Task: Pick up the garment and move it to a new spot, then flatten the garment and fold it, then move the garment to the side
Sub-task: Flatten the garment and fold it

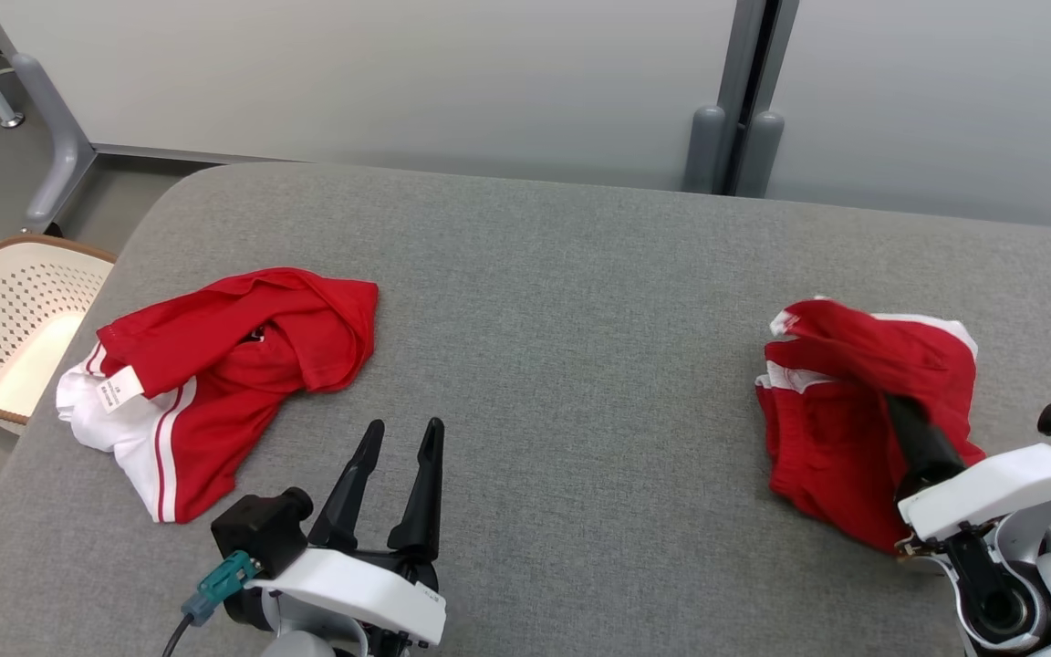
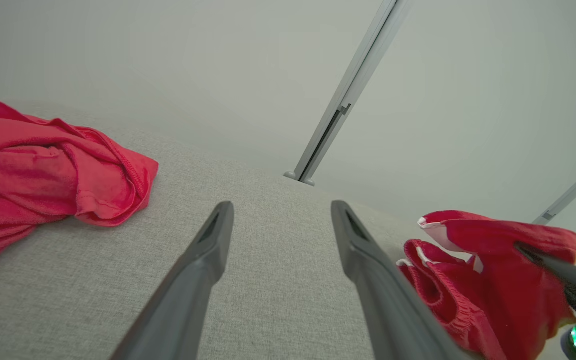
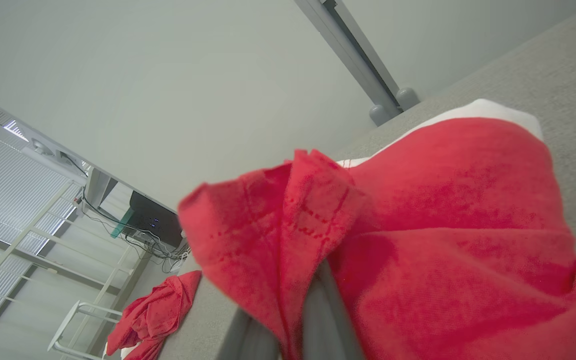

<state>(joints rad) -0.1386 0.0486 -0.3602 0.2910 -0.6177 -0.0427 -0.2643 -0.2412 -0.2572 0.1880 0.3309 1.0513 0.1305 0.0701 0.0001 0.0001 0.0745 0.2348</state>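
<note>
I have my right gripper (image 1: 892, 403) clenched on the crumpled red cloth garment with white trim (image 1: 822, 429), which sits at the right side of the grey fabric-covered table (image 1: 580, 301). The dark fingers run up into the cloth and their tips are buried in it. In the right wrist view the red fabric (image 3: 443, 225) bunches over and around the closed fingers of that gripper (image 3: 320, 272), with a white edge showing along the top of the heap. From the left wrist view, part of the garment (image 2: 493, 290) stands raised around the dark finger while its lower folds rest on the table.

My left gripper (image 1: 405, 425) is released, its two long fingers spread apart and holding nothing. It hovers near the front edge of the table, left of centre. In its own view, bare grey table surface shows between and beyond the spread fingers of that gripper (image 2: 282, 206).

A second piece, a rumpled red and white shirt with a white label (image 1: 243, 356), lies on the left part of the table, well apart from the held garment. Beside the table's left edge stands a cream perforated plastic basket with a brown rim (image 1: 5, 319). Pale grey partition panels (image 1: 398, 73) with grey posts (image 1: 726, 137) close off the far side.
</note>
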